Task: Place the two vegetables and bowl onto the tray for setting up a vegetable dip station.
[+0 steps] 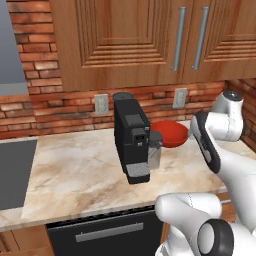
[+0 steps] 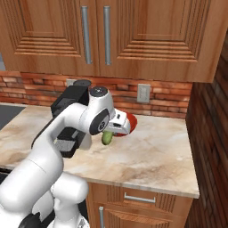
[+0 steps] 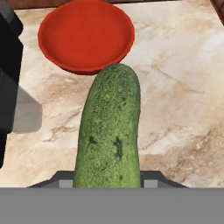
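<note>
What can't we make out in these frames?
- Gripper: hand view, the fingertips are hidden behind the cucumber they hold.
- Cucumber: right base view, just its lower end pokes out below the arm's wrist.
- Bowl: left base view, its left edge sits behind the coffee machine; right base view, mostly behind the wrist.
- Bowl's near rim: hand view, partly overlapped by the cucumber tip.

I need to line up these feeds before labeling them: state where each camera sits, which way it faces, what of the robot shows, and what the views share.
Left base view: behind the arm's left, facing the counter, coffee machine and bowl; arm at lower right.
Right base view: behind its right, same counter; arm at lower left, cucumber under the hand.
Hand view: looks along the gripper, shut on the cucumber.
All three views share the bowl.
</note>
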